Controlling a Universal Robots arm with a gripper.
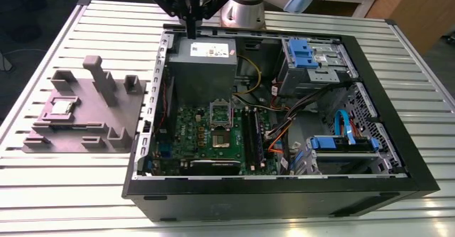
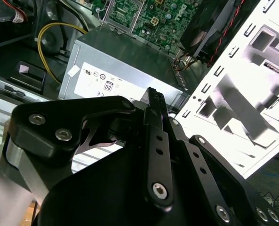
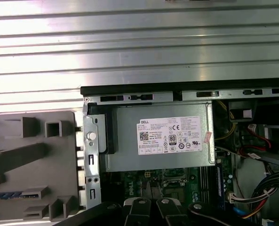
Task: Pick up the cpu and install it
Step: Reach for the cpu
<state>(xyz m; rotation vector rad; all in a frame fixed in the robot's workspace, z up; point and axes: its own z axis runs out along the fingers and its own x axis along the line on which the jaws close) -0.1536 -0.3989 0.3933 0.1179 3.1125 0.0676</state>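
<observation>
The cpu [image 1: 63, 107], a small silver square chip, lies in a pocket of the grey fixture block [image 1: 106, 114] on the exterior view's left, outside the computer case. My gripper [image 1: 192, 33] hangs high over the case's far wall, above the grey power supply [image 1: 202, 61] and well away from the cpu. Its black fingers [image 2: 154, 101] are shut together with nothing between them. In the first wrist view the gripper [image 3: 151, 206] points down over the power supply [image 3: 160, 136]. The motherboard socket [image 1: 221, 136] sits in the case with its metal cover raised.
The open black case [image 1: 398, 114] takes up the middle of the slatted metal table [image 1: 64, 194]. Inside it are RAM sticks [image 1: 254, 136], cable bundles [image 1: 291, 114] and blue-tabbed drive bays [image 1: 306, 53]. A tall post rises from the fixture block.
</observation>
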